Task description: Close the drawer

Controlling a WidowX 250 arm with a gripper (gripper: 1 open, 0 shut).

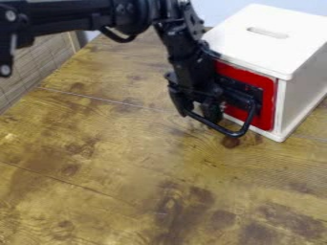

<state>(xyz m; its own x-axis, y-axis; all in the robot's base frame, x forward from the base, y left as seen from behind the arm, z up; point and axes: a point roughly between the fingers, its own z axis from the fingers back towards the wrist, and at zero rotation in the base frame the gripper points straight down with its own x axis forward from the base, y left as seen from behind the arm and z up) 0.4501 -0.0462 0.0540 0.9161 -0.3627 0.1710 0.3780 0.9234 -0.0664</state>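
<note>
At the far right of the scene, in the camera view, the red drawer front (265,106) sits in the mouth of the white slotted-top box (271,43), seemingly flush or nearly so; any remaining gap is too small to make out. The black gripper (198,107) is right at the drawer's left side, its jaws spread and seemingly clasping nothing, though the fingers overlap the black wire loop handle (215,124) and contact cannot be told. The likeliest trouble is snagging: a finger caught inside the loop could drag the drawer open as the arm (83,14) backs off. Pushing on against a drawer already home could slide the light-looking box across the wood-grain tabletop (115,163), and an off-centre push might skew the front and jam it.
</note>
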